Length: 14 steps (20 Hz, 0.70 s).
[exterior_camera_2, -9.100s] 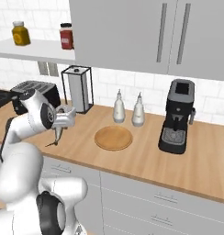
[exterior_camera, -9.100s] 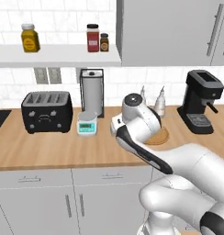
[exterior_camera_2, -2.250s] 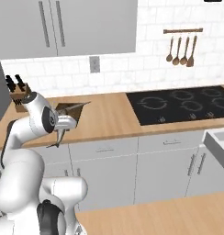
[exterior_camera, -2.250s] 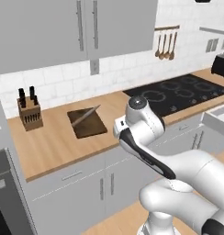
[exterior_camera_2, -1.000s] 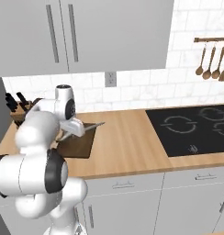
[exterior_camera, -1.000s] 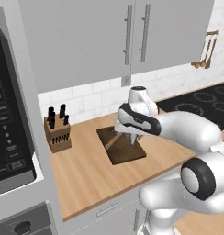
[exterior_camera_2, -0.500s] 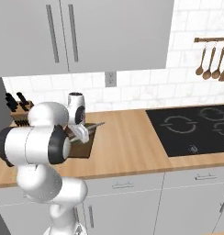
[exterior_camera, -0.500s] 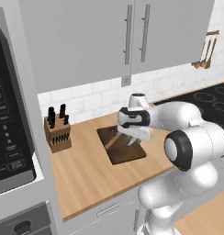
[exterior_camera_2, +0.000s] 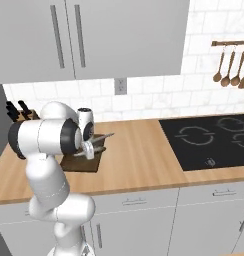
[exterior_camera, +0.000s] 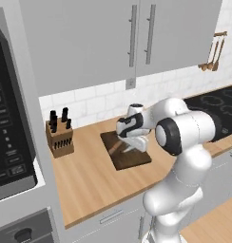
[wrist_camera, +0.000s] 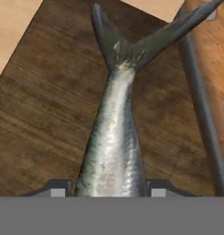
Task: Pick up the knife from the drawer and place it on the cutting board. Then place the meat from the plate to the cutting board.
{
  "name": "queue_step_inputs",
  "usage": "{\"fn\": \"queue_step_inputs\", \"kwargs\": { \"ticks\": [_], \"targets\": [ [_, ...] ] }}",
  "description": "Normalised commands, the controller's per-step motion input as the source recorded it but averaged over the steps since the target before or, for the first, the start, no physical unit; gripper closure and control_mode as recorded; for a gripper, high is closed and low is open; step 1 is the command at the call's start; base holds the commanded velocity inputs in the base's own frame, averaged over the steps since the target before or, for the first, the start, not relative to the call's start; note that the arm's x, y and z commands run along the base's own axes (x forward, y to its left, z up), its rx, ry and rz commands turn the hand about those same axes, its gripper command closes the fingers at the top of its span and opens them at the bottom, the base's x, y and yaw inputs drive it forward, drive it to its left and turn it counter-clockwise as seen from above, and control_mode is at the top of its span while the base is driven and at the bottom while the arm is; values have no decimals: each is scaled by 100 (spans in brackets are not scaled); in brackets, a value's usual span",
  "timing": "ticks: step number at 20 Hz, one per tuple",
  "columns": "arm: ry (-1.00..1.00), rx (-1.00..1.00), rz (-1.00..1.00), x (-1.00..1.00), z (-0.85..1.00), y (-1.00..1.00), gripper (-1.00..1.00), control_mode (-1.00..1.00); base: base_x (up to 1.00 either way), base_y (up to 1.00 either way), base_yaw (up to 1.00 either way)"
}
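In the left base view the pincer (exterior_camera: 130, 142) hangs low over the cutting board (exterior_camera: 126, 151), which lies on the worktop (exterior_camera: 89, 178) near its back edge, to the right of a knife block (exterior_camera: 59, 136). How the jaws stand cannot be told from here, as the white hand covers them. A thin grey shape, too small to name, juts out over the board's left part.

In the right base view the pincer (exterior_camera_2: 89, 146) sits over the cutting board (exterior_camera_2: 79, 162), just to the right of the arm's big white joint. A long grey, pointed thing sticks out from the hand toward the right, above the board's far right corner; whether it is blade or fish cannot be told. The stove top (exterior_camera_2: 214, 140) lies well apart at the worktop's right end.

In the hand view the two fingertips (wrist_camera: 58, 189) stand one on each side of the fish (wrist_camera: 114, 147), pinching its silver body, tail pointing away. The fish is stretched over the dark board (wrist_camera: 45, 114). The knife (wrist_camera: 210, 87) lies on the board just beside the fish, its brown wooden handle along the right edge.
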Motion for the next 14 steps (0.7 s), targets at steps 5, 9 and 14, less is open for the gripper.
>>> {"fn": "queue_step_inputs", "kwargs": {
  "ticks": [5,9,14],
  "targets": [
    [0,0,-14,9,4,57,-100,-100,0,0,0],
    [-4,0,-10,-18,45,35,-100,-100,0,0,0],
    [-32,11,0,-93,72,-55,-100,-100,0,0,0]
  ]
}}
